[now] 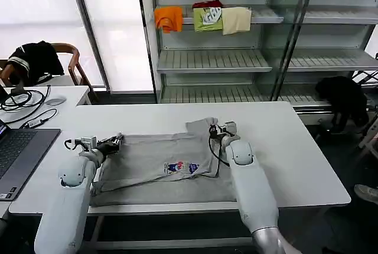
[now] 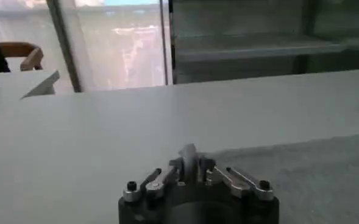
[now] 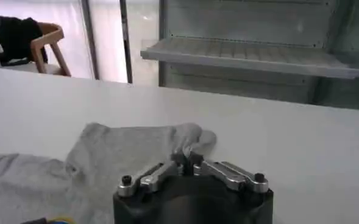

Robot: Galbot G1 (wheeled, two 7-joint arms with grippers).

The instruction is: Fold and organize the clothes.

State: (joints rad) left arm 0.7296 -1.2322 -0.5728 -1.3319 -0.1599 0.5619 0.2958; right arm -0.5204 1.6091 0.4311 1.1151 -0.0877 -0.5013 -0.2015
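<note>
A light grey T-shirt (image 1: 155, 168) with a small multicolour chest print (image 1: 182, 167) lies spread on the white table (image 1: 295, 159). My left gripper (image 1: 116, 142) is at the shirt's far left corner, shut on a pinch of the grey cloth (image 2: 189, 159). At the shirt's far right sleeve, my right gripper (image 1: 214, 130) is also shut on a fold of fabric (image 3: 187, 157). From the right wrist, the sleeve (image 3: 130, 146) bunches up just beyond the jaws. The shirt's body (image 2: 313, 176) lies flat beside the left gripper.
A laptop (image 1: 18, 153) and cables (image 1: 26, 103) sit on the desk at left. Behind the table, a metal shelf (image 1: 212, 59) holds orange (image 1: 169, 18), green (image 1: 208, 18) and cream (image 1: 236, 19) folded garments. Black garments hang on a chair (image 1: 35, 59) and lie at far right (image 1: 345, 97).
</note>
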